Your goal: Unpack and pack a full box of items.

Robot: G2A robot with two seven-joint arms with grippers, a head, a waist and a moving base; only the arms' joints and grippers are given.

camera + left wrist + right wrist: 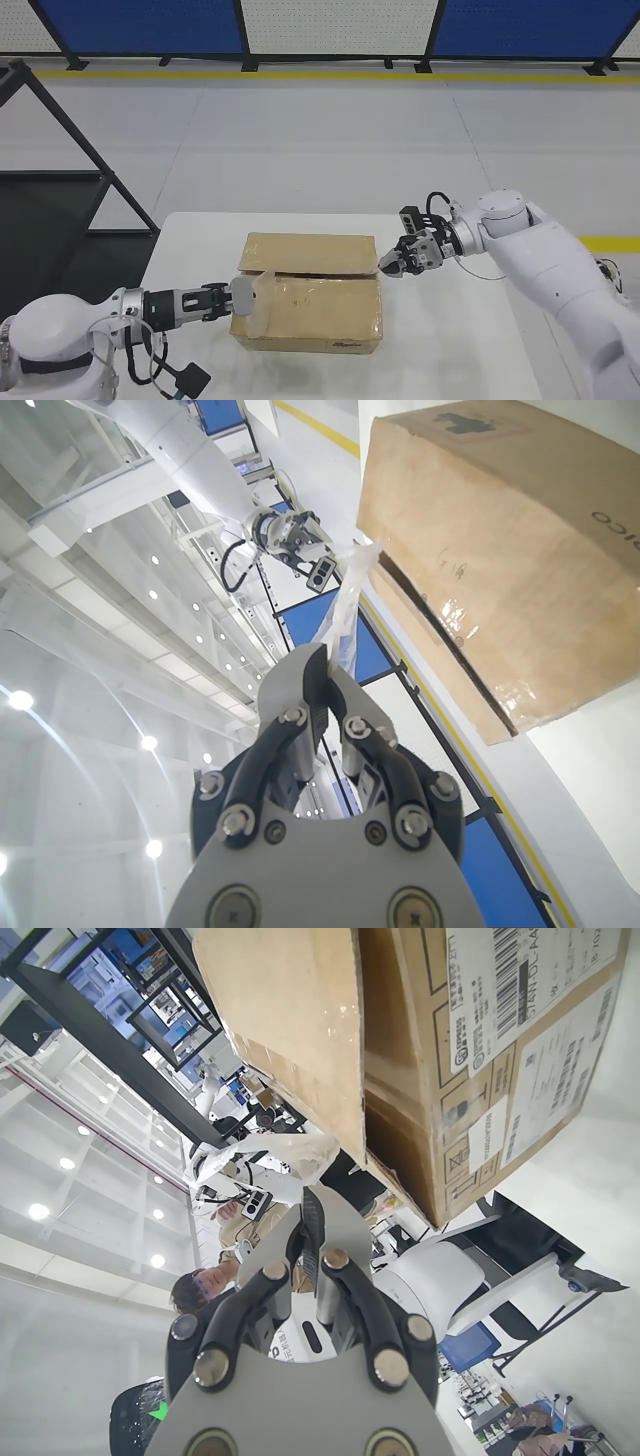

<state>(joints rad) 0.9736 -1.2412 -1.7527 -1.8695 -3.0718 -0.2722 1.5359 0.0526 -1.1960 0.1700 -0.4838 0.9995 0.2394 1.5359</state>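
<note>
A brown cardboard box (310,300) lies on the white table (450,340), its top seam partly split. My left gripper (246,295) is at the box's left end, shut on a strip of clear tape (345,600) that runs from its fingertips (327,672) to my right gripper. My right gripper (386,266) is at the box's right end, level with the seam. In the right wrist view it (307,1198) is shut, with the crumpled far end of the tape (300,1153) pinched at its tips, beside the labelled box end (500,1053).
A black metal frame (60,130) stands off the table's left side. Bare table lies to the right of the box under the right arm. Blue and white partition panels (340,25) line the far side of the floor.
</note>
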